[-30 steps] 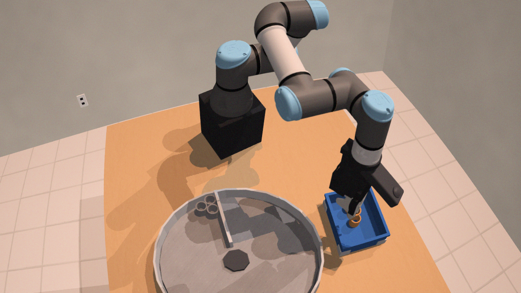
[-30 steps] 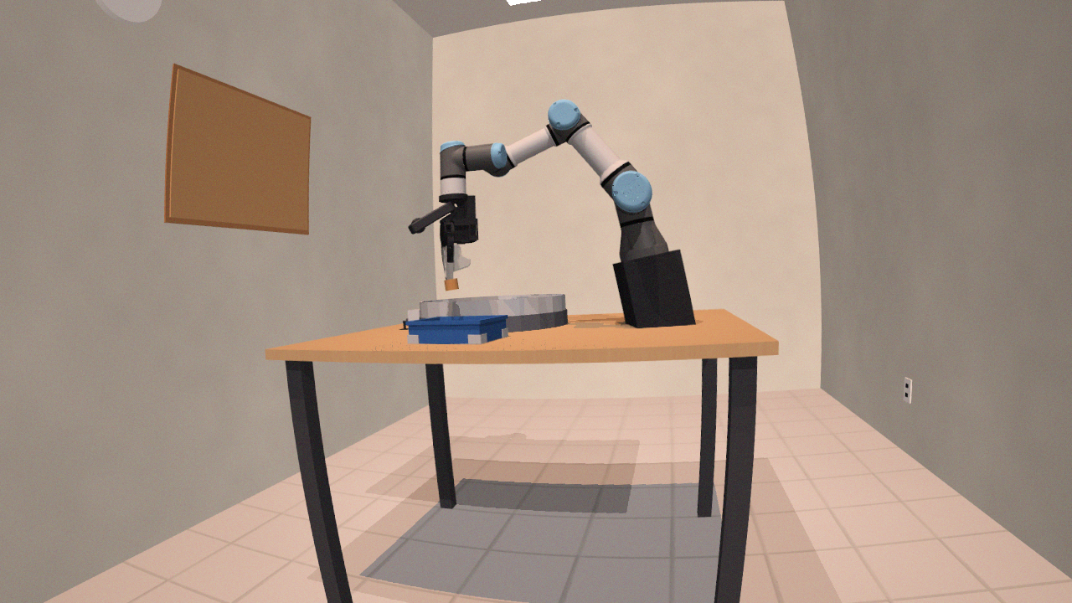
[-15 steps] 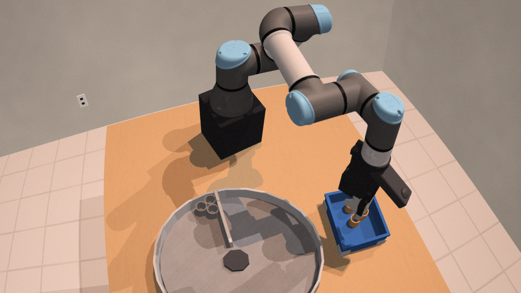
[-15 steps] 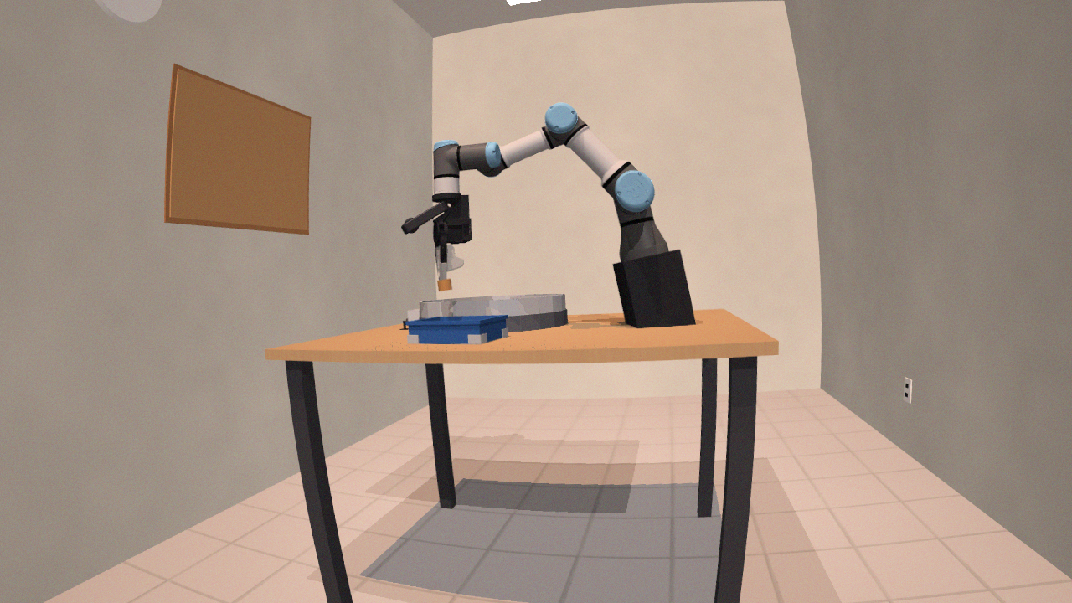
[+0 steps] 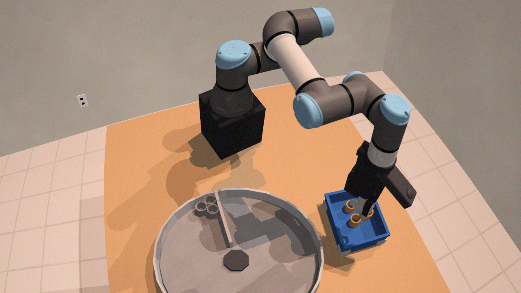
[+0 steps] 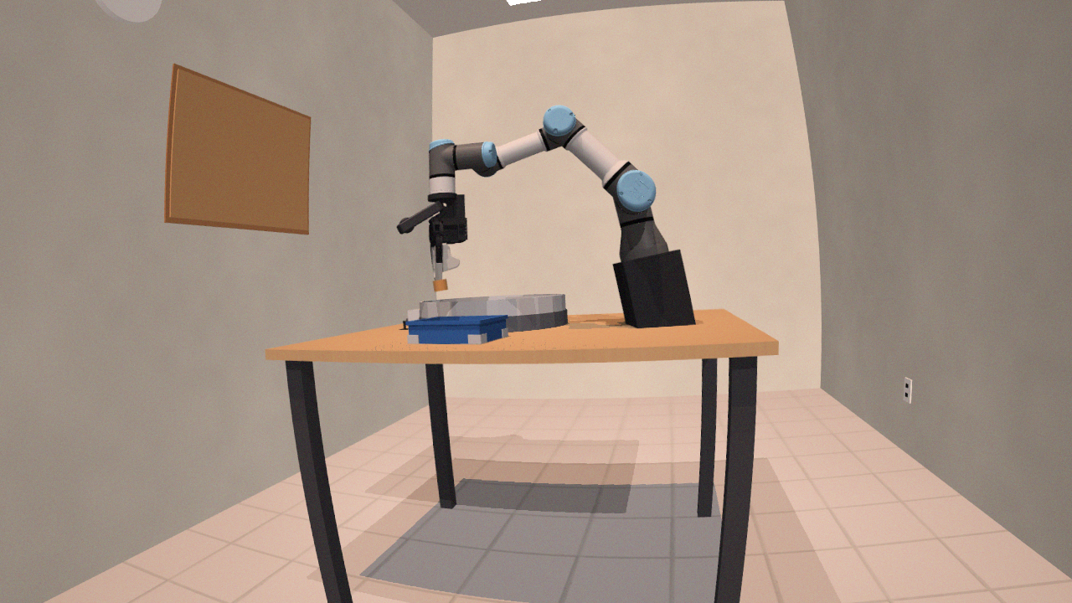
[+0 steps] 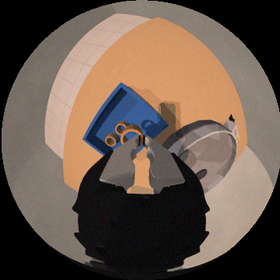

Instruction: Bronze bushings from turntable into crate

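My gripper (image 5: 365, 210) hangs well above the blue crate (image 5: 356, 221) and is shut on a bronze bushing (image 5: 367, 215); the held bushing also shows in the side view (image 6: 440, 285) and in the wrist view (image 7: 131, 134). Two bronze bushings (image 5: 350, 207) (image 5: 355, 219) stand upright inside the crate; they also show in the wrist view (image 7: 122, 127) (image 7: 111, 139). Three steel bushings (image 5: 206, 207) sit clustered on the grey turntable (image 5: 238, 245), at its far left beside the divider bar.
The round turntable has a raised rim, a radial divider bar (image 5: 223, 218) and a dark octagonal hub (image 5: 236, 260). The arm's black base block (image 5: 232, 123) stands at the back of the orange table. The crate sits close to the table's right edge.
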Controlling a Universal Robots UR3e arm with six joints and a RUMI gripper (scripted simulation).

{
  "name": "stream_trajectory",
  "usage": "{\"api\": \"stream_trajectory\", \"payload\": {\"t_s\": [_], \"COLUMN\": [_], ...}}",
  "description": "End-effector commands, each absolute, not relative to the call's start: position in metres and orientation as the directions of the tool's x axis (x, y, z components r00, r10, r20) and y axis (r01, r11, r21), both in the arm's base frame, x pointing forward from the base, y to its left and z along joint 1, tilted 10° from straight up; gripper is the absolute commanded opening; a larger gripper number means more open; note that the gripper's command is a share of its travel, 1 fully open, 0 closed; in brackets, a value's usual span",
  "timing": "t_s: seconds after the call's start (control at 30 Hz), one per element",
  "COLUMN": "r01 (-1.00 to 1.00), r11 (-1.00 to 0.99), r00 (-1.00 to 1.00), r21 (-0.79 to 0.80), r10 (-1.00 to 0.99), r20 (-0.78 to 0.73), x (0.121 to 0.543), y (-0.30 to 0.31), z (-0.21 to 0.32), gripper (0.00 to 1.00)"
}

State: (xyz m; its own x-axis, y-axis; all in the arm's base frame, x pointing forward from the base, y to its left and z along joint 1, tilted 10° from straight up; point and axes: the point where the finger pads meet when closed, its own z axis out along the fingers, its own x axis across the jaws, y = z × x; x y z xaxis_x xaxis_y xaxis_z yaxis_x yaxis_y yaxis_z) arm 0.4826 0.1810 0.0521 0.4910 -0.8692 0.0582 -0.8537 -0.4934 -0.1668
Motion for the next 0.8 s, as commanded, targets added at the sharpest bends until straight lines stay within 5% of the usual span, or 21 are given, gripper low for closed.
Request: {"api": "stream_trajectory", "payload": {"t_s": [0.0, 0.77], "r01": [-0.853, -0.853], "r11": [-0.493, -0.493], "r00": [0.491, 0.491], "r21": [-0.169, -0.169], "r10": [-0.869, -0.869], "r20": [0.059, 0.059], "x": [0.4853, 0.4884], "y": [0.1842, 0.1896], "z": [0.0539, 0.0546], "gripper": [0.00, 0.00]}}
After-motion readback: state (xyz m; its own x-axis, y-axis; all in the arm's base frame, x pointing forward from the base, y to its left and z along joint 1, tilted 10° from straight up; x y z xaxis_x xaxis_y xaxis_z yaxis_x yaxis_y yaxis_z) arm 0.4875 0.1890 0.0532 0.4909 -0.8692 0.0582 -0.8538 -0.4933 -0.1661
